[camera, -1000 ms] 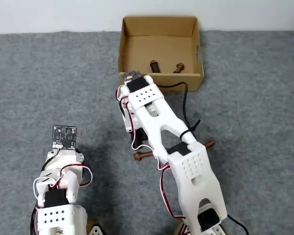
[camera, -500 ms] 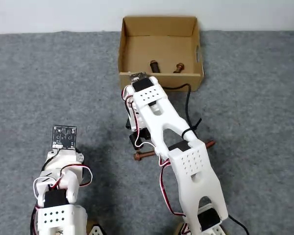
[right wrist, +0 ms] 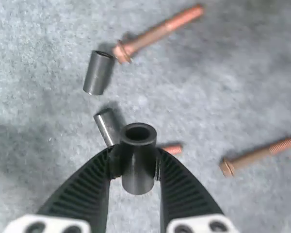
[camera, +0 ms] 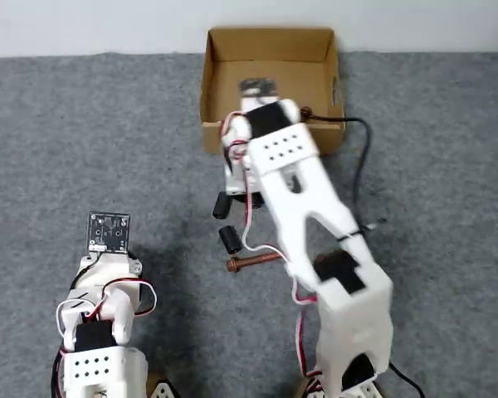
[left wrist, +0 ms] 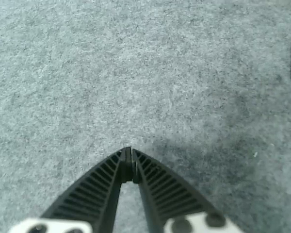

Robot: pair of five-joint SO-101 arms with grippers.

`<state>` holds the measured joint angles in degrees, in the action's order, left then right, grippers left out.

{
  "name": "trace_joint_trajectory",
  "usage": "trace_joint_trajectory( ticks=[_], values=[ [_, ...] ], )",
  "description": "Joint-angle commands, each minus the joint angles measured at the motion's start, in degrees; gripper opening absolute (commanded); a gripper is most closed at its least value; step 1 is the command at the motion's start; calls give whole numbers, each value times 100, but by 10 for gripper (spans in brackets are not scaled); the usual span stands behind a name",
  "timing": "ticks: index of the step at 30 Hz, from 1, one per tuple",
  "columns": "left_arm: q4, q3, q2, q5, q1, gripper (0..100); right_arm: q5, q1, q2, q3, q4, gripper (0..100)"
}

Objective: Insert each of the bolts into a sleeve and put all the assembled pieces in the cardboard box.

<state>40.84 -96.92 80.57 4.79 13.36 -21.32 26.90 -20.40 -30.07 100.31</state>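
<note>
Above the carpet (camera: 91,124), just before the cardboard box (camera: 224,75), the right gripper (right wrist: 135,155) holds a black sleeve (right wrist: 136,171) upright. Its fingers are pressed on the two sides of it. The opening on top is empty, with no bolt inside.

One second ago the right arm was lower and its wrist covered the carpet in front of the box. Now the wrist has gone up and forward to the front edge of the box. This uncovers the two loose sleeves (camera: 222,206), which lie near each other. The nearer one is just beside the head of a bolt (camera: 253,260), and that bolt lies where it was. A second bolt (right wrist: 257,156) lies apart from them.

The left arm has not moved. The left gripper (left wrist: 128,165) is closed on nothing, with its tips touching, over bare carpet.

I judge that the picking of this sleeve is done and the insertion is not yet begun. The sleeve should not go into the box as it is now. It first needs a bolt, and the left gripper would have to open and take one.
</note>
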Motion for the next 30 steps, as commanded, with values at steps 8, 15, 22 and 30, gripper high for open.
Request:
trace_joint_trajectory(
  ticks=[8,15,22,30],
  values=[
    [-114,31,53,53,18,6,-88,-831,2993,2198,171,8],
    [-123,31,53,62,18,6,-88,-1736,4725,4185,-804,8],
    [-123,31,53,62,18,6,-79,-2615,6440,5996,-1534,8],
    [-123,31,53,62,9,8,-79,-3222,7864,7305,-1719,8]
  ],
)
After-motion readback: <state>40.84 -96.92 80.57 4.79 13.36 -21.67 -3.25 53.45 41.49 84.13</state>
